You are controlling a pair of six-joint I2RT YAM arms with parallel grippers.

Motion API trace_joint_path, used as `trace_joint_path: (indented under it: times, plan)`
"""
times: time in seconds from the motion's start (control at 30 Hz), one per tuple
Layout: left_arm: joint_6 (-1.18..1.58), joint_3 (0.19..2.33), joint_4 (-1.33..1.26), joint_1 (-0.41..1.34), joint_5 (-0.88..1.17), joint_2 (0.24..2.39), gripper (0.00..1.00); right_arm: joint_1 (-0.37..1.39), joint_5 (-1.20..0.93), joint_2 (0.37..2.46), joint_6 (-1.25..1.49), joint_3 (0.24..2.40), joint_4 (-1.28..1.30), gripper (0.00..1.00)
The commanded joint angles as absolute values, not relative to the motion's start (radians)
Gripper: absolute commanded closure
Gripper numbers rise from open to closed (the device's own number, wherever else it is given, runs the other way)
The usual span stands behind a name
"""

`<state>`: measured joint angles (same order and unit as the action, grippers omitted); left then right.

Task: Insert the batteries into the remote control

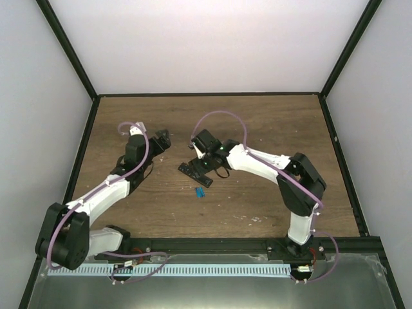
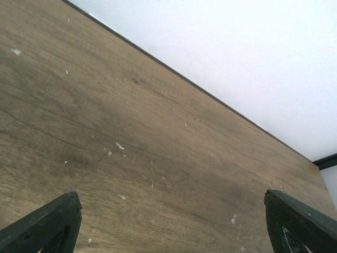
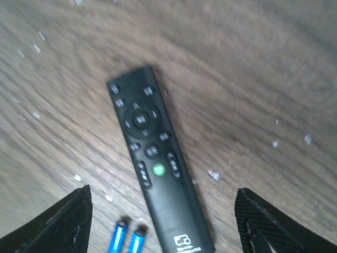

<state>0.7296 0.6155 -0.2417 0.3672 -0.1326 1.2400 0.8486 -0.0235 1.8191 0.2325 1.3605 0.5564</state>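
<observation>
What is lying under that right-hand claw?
Below the open right gripper lies the remote control, buttons up, on the wooden table, two blue batteries beside it. Its underside, against the table, is hidden.

Wooden table point(image 1: 270, 129), remote control point(image 3: 159, 163), two batteries point(image 3: 117, 237)

remote control point(image 3: 163, 184): black casing, buttons marked in pale grey, logo printed in white at one end
round button point(image 3: 158, 169): green
batteries point(image 3: 118, 238): bright blue, tipped in black
table point(image 3: 253, 79): brown wood grain, streaked darker
specks point(image 3: 213, 174): white
arms point(image 1: 257, 161): white and black sections
cables point(image 1: 222, 114): purple
walls point(image 1: 206, 45): white
frame point(image 1: 71, 51): black
</observation>
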Motion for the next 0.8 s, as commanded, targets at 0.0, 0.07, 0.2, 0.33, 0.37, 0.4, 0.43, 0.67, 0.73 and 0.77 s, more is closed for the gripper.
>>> trace_joint_path:
  times: [0.0, 0.07, 0.2, 0.33, 0.37, 0.4, 0.43, 0.67, 0.73, 0.77]
  plan:
    - [0.719, 0.626, -0.228, 0.371, -0.174, 1.199, 0.05, 0.857, 0.014, 1.852, 0.179, 1.295, 0.511, 0.31]
    - [0.718, 0.623, -0.223, 0.371, -0.174, 1.197, 0.04, 0.856, 0.03, 1.863, 0.165, 1.28, 0.504, 0.29]
    - [0.721, 0.615, -0.222, 0.371, -0.17, 1.197, 0.04, 0.856, 0.038, 1.881, 0.132, 1.269, 0.496, 0.26]
    - [0.722, 0.612, -0.221, 0.371, -0.171, 1.197, 0.04, 0.856, 0.002, 1.89, 0.11, 1.254, 0.477, 0.25]
    - [0.722, 0.612, -0.221, 0.371, -0.172, 1.197, 0.04, 0.856, 0.0, 1.893, 0.106, 1.25, 0.476, 0.25]
    - [0.72, 0.611, -0.221, 0.371, -0.174, 1.197, 0.04, 0.857, 0.003, 1.899, 0.104, 1.247, 0.476, 0.25]
    - [0.719, 0.611, -0.219, 0.371, -0.176, 1.197, 0.04, 0.856, 0.008, 1.902, 0.102, 1.242, 0.474, 0.25]
    - [0.717, 0.608, -0.213, 0.371, -0.18, 1.195, 0.04, 0.856, 0.029, 1.92, 0.086, 1.226, 0.475, 0.27]
    - [0.714, 0.608, -0.211, 0.371, -0.179, 1.195, 0.04, 0.856, 0.032, 1.923, 0.084, 1.224, 0.479, 0.3]
    - [0.715, 0.608, -0.212, 0.371, -0.179, 1.195, 0.04, 0.856, 0.032, 1.923, 0.083, 1.224, 0.48, 0.3]
